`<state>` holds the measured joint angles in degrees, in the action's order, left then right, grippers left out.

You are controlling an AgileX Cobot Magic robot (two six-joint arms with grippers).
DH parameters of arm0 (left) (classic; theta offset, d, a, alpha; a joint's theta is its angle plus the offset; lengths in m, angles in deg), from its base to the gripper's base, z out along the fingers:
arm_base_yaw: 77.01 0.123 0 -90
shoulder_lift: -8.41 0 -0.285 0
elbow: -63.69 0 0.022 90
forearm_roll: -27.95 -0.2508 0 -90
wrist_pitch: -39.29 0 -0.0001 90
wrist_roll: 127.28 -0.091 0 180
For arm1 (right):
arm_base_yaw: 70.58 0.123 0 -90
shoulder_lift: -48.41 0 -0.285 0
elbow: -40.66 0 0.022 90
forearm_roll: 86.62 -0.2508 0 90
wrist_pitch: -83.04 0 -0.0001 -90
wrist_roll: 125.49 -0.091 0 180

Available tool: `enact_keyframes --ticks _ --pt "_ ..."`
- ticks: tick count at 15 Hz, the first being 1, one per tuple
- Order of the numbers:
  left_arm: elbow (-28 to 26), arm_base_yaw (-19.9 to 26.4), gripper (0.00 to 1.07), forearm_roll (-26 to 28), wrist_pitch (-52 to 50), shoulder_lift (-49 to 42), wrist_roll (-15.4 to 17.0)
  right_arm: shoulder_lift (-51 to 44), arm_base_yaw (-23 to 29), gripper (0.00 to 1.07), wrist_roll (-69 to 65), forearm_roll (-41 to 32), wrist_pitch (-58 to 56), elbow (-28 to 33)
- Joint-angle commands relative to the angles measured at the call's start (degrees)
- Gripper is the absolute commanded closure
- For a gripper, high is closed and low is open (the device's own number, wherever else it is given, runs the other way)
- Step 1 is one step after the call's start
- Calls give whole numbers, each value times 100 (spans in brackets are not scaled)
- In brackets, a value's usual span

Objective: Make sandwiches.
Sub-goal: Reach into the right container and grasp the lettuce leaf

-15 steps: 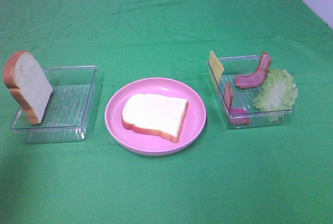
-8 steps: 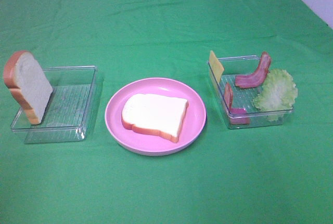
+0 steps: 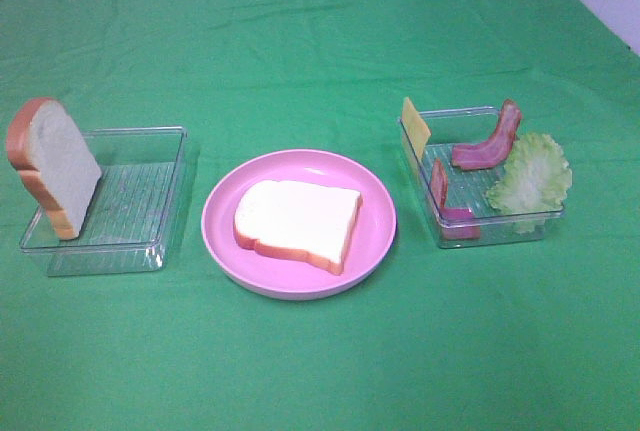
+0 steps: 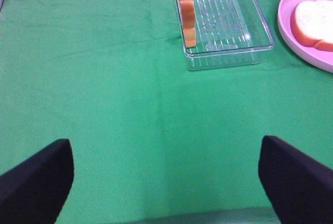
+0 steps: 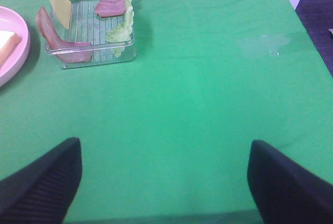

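My left tool point(image 4: 164, 143) and right tool point(image 5: 165, 142) both stand apart, gripping nothing; a bread slice point(image 3: 297, 221) lies mid-frame on the pink plate point(image 3: 380, 221).

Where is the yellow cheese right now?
In the exterior high view, the yellow cheese square stands on edge in the far left corner of the right-hand clear tray, just behind a bacon strip and right of the pink plate.

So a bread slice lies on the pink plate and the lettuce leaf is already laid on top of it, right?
Not quite. The bread slice does lie on the pink plate, but its top is bare. The lettuce leaf sits at the edge of the clear tray on the right, as the exterior high view shows.
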<state>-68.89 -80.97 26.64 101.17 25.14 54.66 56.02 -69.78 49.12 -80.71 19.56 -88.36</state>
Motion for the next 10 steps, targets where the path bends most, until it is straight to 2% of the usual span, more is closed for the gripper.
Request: enact_keyframes --ticks 1,5,8,10 --pt "11 6 17 -23 -11 -29 -34 -155 -11 24 34 0 29 17" --pt "11 57 17 -23 -11 -29 -34 -155 -11 24 34 0 29 17" --pt "11 487 17 -23 -11 -40 -29 -155 -11 24 34 0 29 17" --pt "11 550 17 -23 -11 -424 -23 -155 -11 24 34 0 29 17"
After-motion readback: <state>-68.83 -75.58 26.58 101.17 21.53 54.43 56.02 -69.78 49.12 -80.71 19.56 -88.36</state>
